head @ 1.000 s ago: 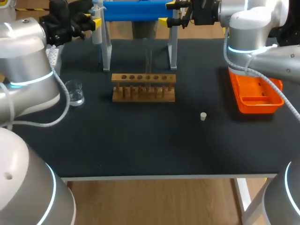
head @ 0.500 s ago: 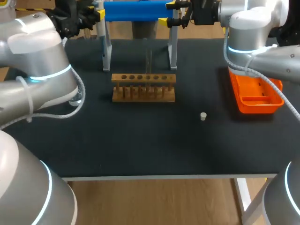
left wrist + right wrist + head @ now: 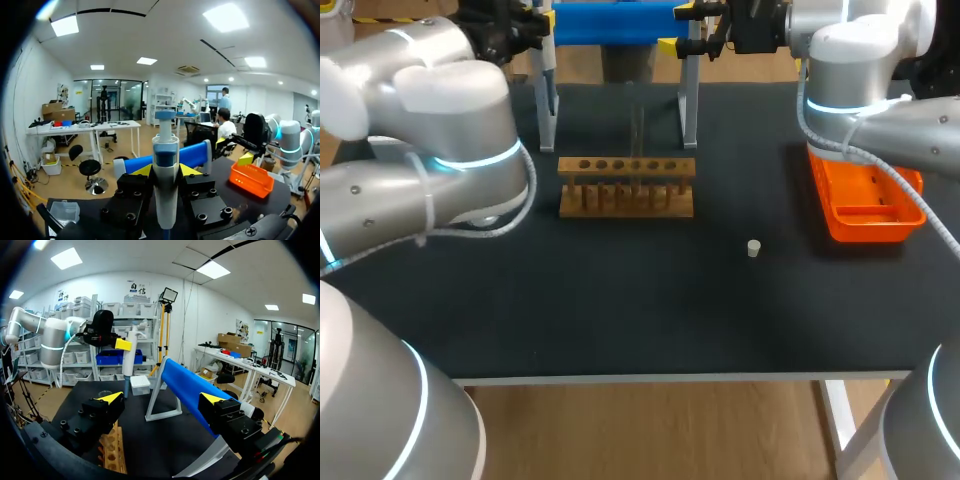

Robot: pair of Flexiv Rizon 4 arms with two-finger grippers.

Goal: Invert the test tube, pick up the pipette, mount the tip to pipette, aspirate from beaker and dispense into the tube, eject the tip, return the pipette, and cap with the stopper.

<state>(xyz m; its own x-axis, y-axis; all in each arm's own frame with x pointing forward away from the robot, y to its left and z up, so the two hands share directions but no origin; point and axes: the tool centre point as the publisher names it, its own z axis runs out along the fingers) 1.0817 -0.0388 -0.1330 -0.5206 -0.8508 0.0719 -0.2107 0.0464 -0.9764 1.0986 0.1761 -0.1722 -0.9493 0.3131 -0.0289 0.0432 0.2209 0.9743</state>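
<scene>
The left gripper (image 3: pixel 165 171) was clamped on the pipette (image 3: pixel 165 205), its 2 yellow tips pressing the barrel from both sides, plunger end up, just beside the stand's blue bar (image 3: pixel 195 155). The right gripper (image 3: pixel 162 398) stood wide apart and held nothing, with the bar's other end lying between its 2 fingers.

The likely trouble was that the pipette hung close to the stand's leg (image 3: pixel 548 100). A careless swing could knock it askew in the grip, and a tilted barrel would probably miss or jam the tip. The left arm's bulk also hung over the table's left side and could brush anything hidden beneath it.

The white box (image 3: pixel 140 382), probably the tips, sat near the pipette's lower end. The test tube (image 3: pixel 637 125) stood upright at the rack (image 3: pixel 627 186), well apart from both grippers. The stopper (image 3: pixel 753 248) lay alone nearer the front.
</scene>
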